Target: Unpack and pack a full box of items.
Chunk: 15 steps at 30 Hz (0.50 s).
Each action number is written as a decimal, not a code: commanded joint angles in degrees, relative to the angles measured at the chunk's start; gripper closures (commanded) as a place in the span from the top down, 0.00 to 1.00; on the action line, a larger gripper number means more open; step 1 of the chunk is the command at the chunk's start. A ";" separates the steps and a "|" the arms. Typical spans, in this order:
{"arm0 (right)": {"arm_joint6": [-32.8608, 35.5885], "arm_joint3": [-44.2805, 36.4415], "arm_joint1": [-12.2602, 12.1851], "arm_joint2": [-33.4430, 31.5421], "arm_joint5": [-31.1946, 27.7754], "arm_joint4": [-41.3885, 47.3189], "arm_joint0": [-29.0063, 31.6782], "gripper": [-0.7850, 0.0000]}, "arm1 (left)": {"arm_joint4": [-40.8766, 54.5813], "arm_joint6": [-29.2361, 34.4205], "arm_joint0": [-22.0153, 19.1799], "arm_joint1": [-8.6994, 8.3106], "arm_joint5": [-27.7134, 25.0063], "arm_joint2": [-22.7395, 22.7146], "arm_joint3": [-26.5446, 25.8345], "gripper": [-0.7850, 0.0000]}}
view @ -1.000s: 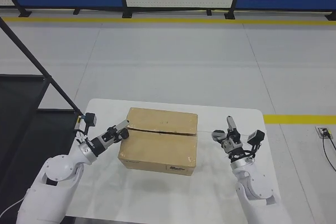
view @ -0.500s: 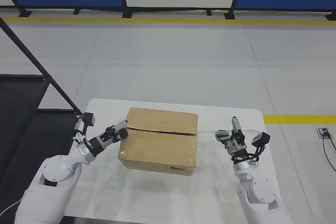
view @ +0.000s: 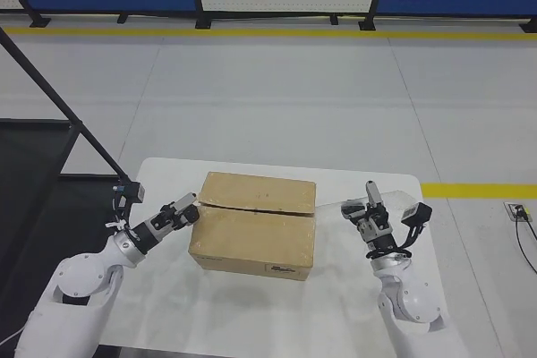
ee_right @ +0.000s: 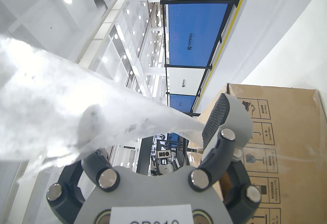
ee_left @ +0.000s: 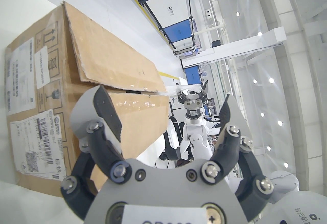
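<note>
A closed cardboard box (view: 255, 224) with printed labels lies in the middle of the white table (view: 340, 295); its top flaps (ee_left: 112, 61) meet at a seam with a slight gap. My left gripper (view: 183, 215) is at the box's left end, level with the seam, open, one fingertip (ee_left: 102, 100) in front of the cardboard. My right gripper (view: 362, 213) hovers off the box's right end, fingers apart. A strip of clear tape (ee_right: 76, 100) drapes across it, against one finger (ee_right: 219, 117); in the left wrist view the tape (ee_left: 175, 88) runs from the seam's end to that gripper (ee_left: 194, 92).
The table's edge (view: 277, 165) lies just behind the box. A black frame with a slanted bar (view: 63, 107) stands beyond the table's left side. Bare tabletop shows in front of the box and around both arms.
My left arm has drawn back a little to the left, its gripper still by the box's end. The right gripper has shifted slightly sideways and back with the tape on it.
</note>
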<state>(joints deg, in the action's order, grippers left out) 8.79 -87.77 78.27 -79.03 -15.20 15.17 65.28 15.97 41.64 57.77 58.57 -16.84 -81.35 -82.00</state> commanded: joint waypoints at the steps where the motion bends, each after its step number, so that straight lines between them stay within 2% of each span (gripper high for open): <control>1: -0.01 0.57 0.07 0.16 -0.39 -0.03 -0.53 1.00 | 0.04 0.14 0.36 -0.04 -0.10 -0.22 -0.35 1.00; 8: -1.43 4.40 0.49 1.79 2.31 -1.68 -4.38 1.00 | 0.27 0.36 1.34 -0.13 -0.16 -0.83 -1.56 1.00; 15: -1.03 5.91 0.77 2.54 1.62 -1.47 -5.71 1.00 | -0.44 -0.88 0.18 0.25 0.21 0.99 -0.56 1.00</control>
<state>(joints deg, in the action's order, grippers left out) 7.64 -81.90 79.02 -76.55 -13.51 13.76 59.64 15.67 41.23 58.35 58.71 -16.80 -80.84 -83.17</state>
